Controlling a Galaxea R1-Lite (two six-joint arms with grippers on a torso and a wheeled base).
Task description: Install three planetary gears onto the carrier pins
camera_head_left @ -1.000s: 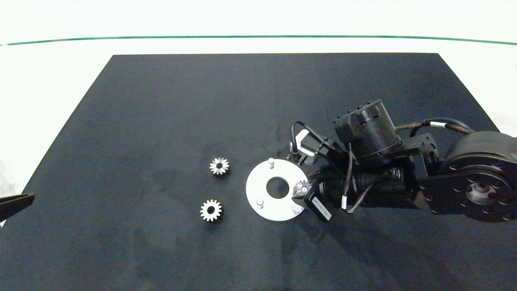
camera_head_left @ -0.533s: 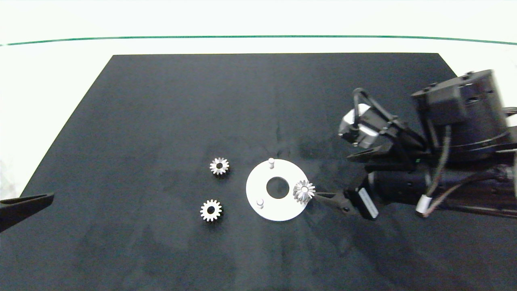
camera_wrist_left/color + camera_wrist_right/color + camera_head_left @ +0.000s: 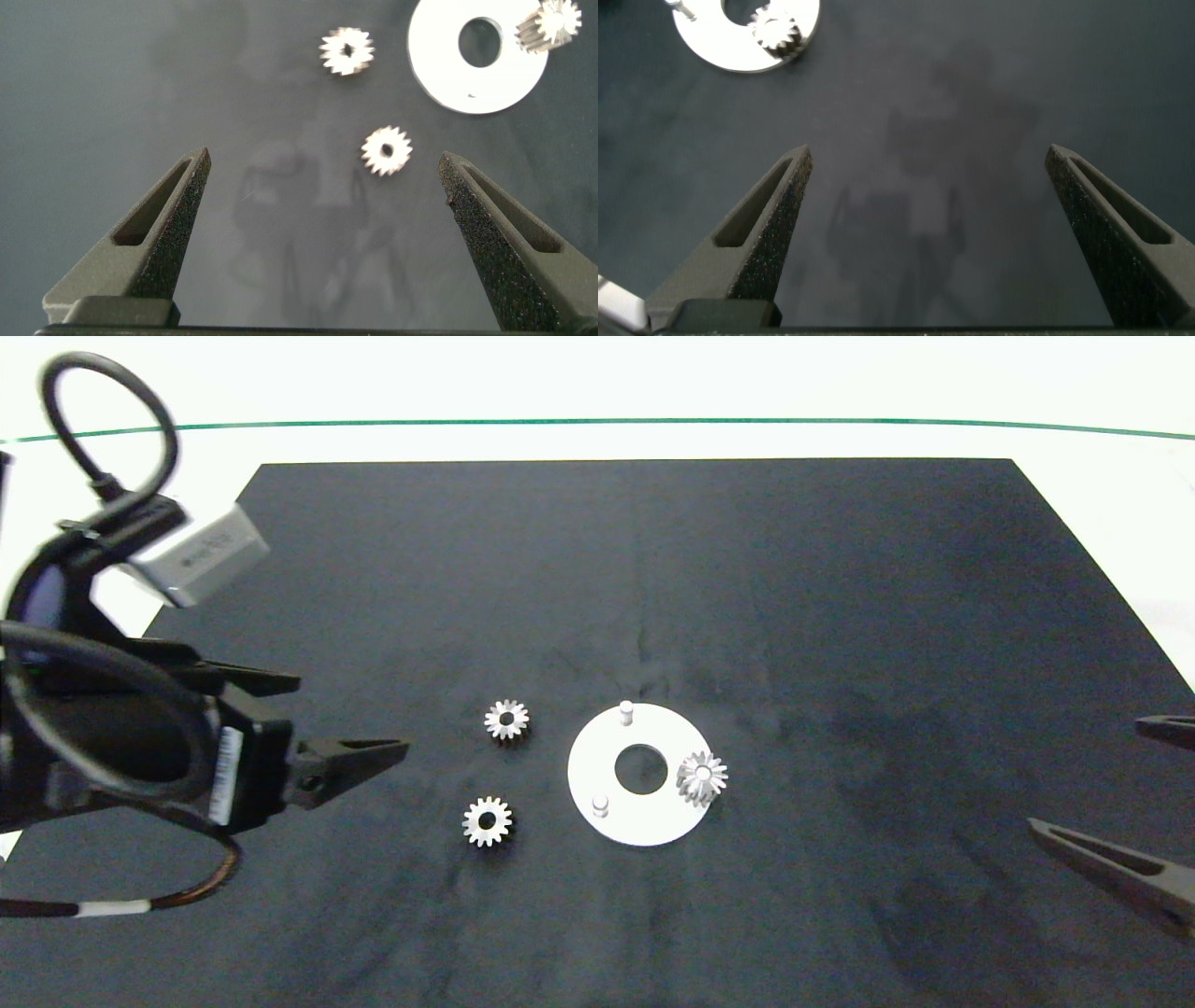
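Since half a second ago we've pulled the right gripper [image 3: 1134,803] off the carrier disc [image 3: 644,821] to the mat's right edge, and the left gripper [image 3: 322,723] has swung in from the left edge toward the loose gears. One planetary gear [image 3: 702,777] stays seated on the disc's right-hand pin, released. Two carrier pins are bare: the far pin [image 3: 626,711] and the near-left pin [image 3: 601,805]. Two gears lie flat on the black mat [image 3: 597,569], left of the disc and apart from it: the far loose gear [image 3: 507,720] and the near loose gear [image 3: 487,821], apart from each other. Left gripper fingers are spread wide and hold nothing; in the left wrist view the near loose gear [image 3: 387,150] sits between the finger lines and beyond the tips, with the far loose gear [image 3: 347,51] and the disc [image 3: 448,79] further out, seated gear [image 3: 548,23] at the disc's edge. In the head view the lower left fingertip [image 3: 373,753] is near both loose gears and touching neither; nothing lies between them. Right gripper fingers are also spread wide and empty; its wrist view shows bare mat between them, with the disc [image 3: 710,47] and seated gear [image 3: 778,35] well apart.
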